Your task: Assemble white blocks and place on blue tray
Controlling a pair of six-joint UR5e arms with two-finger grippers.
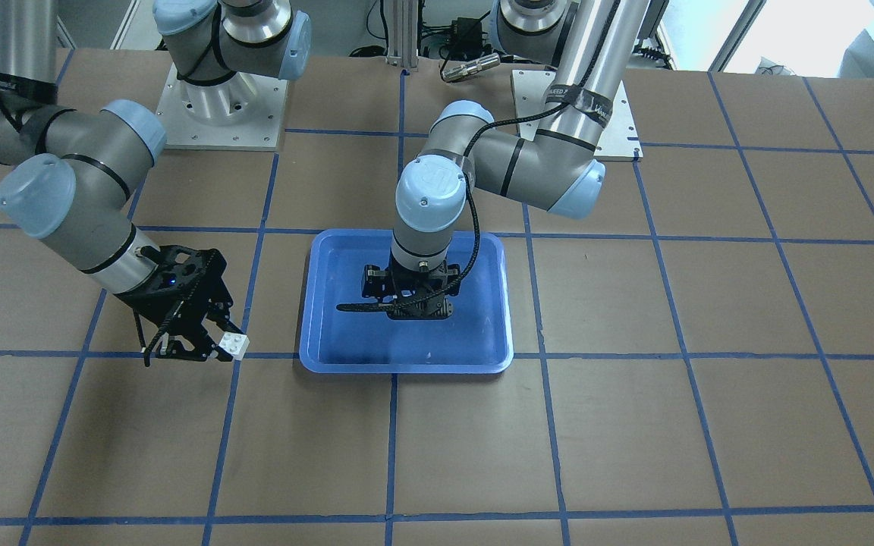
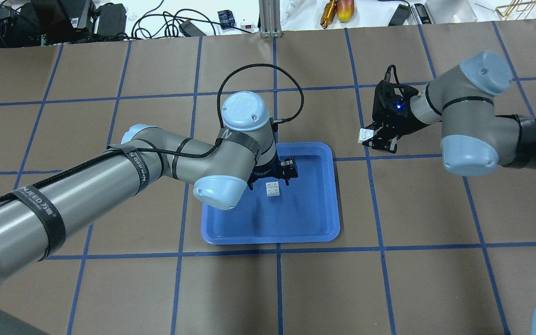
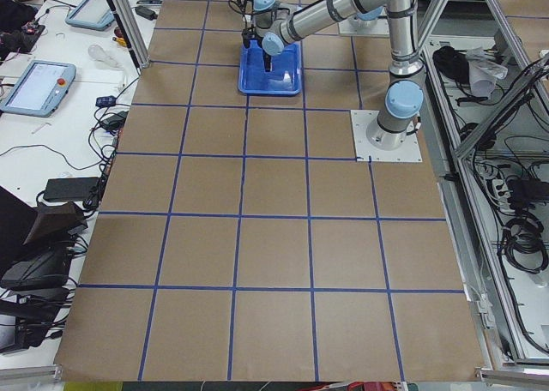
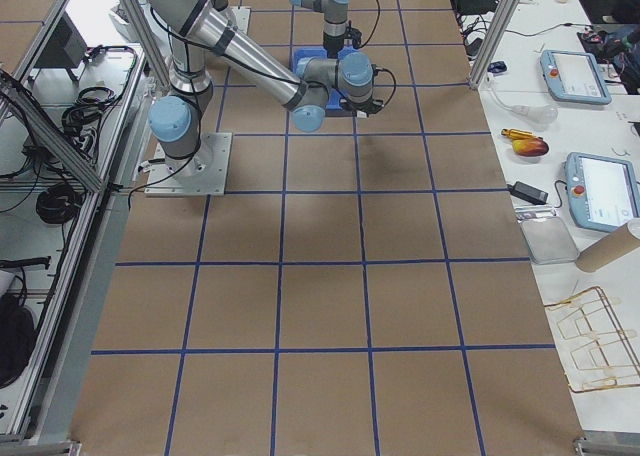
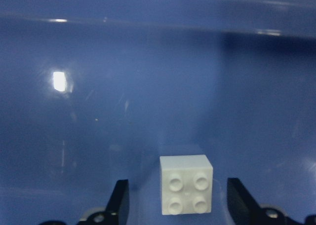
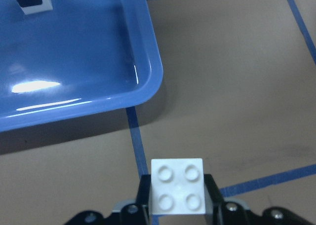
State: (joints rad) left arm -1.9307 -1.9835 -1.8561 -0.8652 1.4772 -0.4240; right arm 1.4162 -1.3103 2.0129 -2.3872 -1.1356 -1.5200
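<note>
Nearest the robot, the left claw [image 5: 180,205] points straight down into the blue tray [image 2: 305,218]. Its two fingers are spread apart and grip nothing. One white block [image 5: 186,184] lies on the tray floor between them, studs up, with clear space on either side.

Farther out, beyond the tray's corner on the robot's right, the right claw [image 6: 177,200] is clamped on the second white block [image 6: 177,183]. It is off the tray, over bare desk [image 2: 435,209]. The studded face is turned back toward the wrist, so the hollow underside faces away from the arm.

The step in hand looks like joining the two blocks, which are well apart. To do it well, the left claw would likely close low on the tray block's sides, steadying it while leaving the studs uncovered. The right claw would need to bring its block level, line the hollow side up squarely over those studs, and press straight down. A tilted approach could skid the loose block across the smooth tray. The left wrist sits directly above that block, so room for the right claw looks tight.

The left arm stretches in long from the robot's left, its wrist bent sharply downward over the tray. The right arm is folded at the elbow, with its wrist angled down and in toward the tray.
</note>
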